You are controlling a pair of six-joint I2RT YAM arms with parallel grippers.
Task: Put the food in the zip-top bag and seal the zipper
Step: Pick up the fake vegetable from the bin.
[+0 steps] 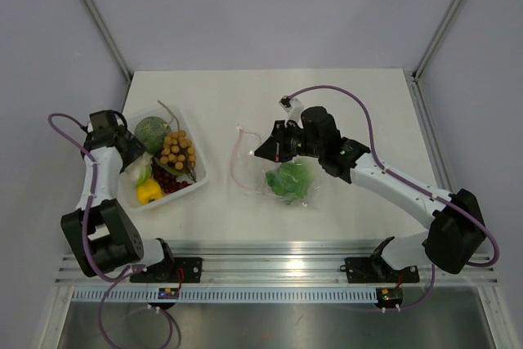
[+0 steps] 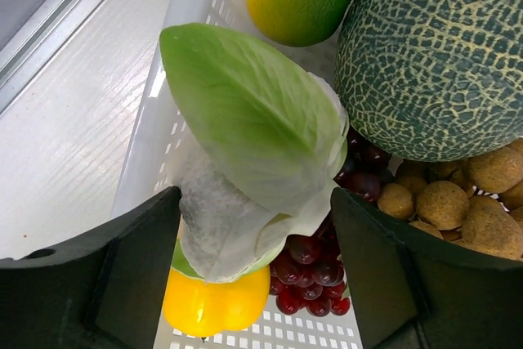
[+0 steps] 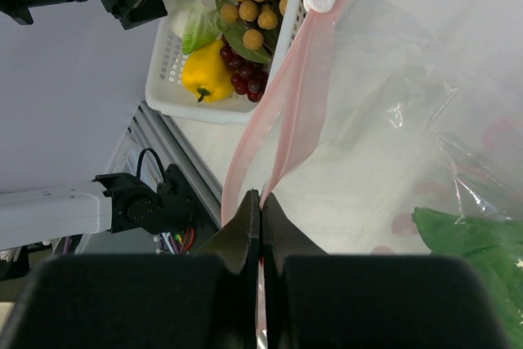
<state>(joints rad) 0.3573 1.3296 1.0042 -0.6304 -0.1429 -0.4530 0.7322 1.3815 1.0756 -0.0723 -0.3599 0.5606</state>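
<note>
Loading step, seemingly: the left gripper (image 2: 255, 198) stands wide astride the pale vegetable (image 2: 245, 120) in the tray (image 2: 155, 120), at the desk's left side, while the right gripper (image 3: 261, 202) pinches the zipper (image 3: 294, 96), holding the bag (image 3: 392, 79) mid-desk (lettuce (image 1: 288, 179) inside). Next: close, lift, carry across.

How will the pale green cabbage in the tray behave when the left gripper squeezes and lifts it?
The cabbage looks like a moulded toy, so it is probably stiff and light. Its smooth, tapered leaf may slip from the left gripper. It lies on the grapes, so it could tilt when lifted.
</note>
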